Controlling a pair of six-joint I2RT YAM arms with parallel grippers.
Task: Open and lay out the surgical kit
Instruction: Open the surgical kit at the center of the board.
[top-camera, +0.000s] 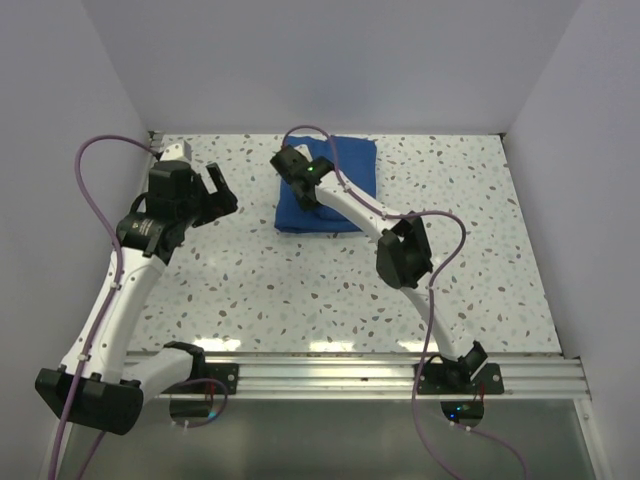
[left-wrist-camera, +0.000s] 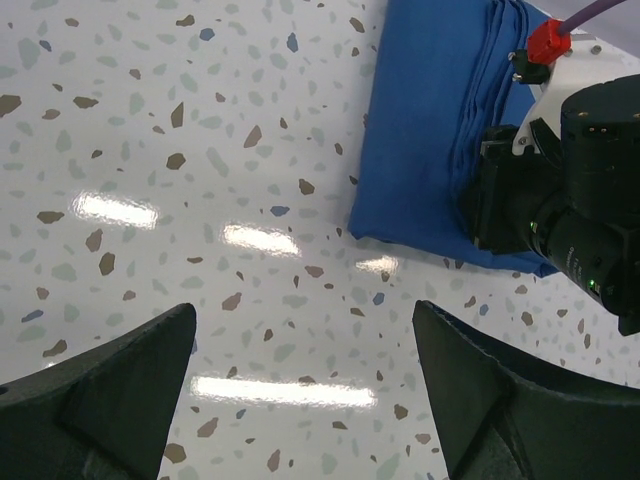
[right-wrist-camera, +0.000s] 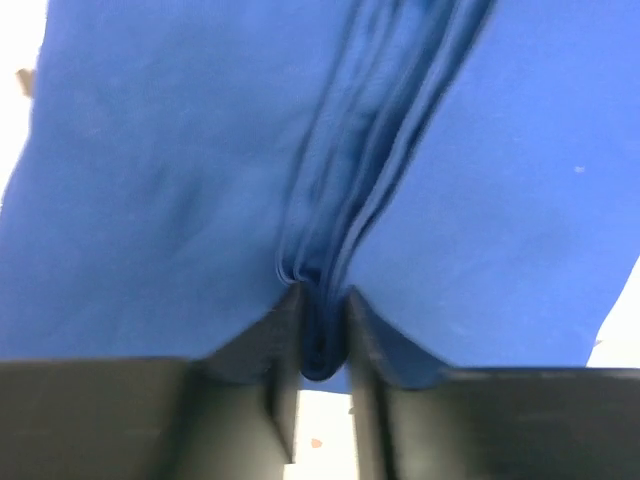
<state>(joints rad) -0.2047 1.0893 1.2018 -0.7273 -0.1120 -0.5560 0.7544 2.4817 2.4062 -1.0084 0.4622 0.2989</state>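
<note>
One blue cloth bundle (top-camera: 348, 165) lies flat on the speckled tabletop (top-camera: 300, 290), toward the back wall and a little right of the middle. It is the only piece of the kit in view and it is still folded shut. From above it looks nearly square, so no long axis can be told for sure. It sits slightly askew to the tabletop edges. A ridge of stacked fold lines runs across its top from the near edge toward the back wall.

There are two arms and two claws. The right claw (right-wrist-camera: 322, 325) is down at the near edge of the bundle, left of its middle. Its two fingers (right-wrist-camera: 262, 345) are pressed in on both sides of a narrow bunched fold of the cloth, which stands up between them.

The left claw (left-wrist-camera: 305, 312) hangs over bare tabletop, left of the bundle and well apart from it. Its two fingers are spread wide with nothing between them, and it points toward the bundle's near left corner.

Two purple cables (top-camera: 95, 150) loop over the arms, one on each. A red plug (left-wrist-camera: 548, 40) sits on the right wrist. One metal rail (top-camera: 350, 375) runs along the near edge and carries both bases.
</note>
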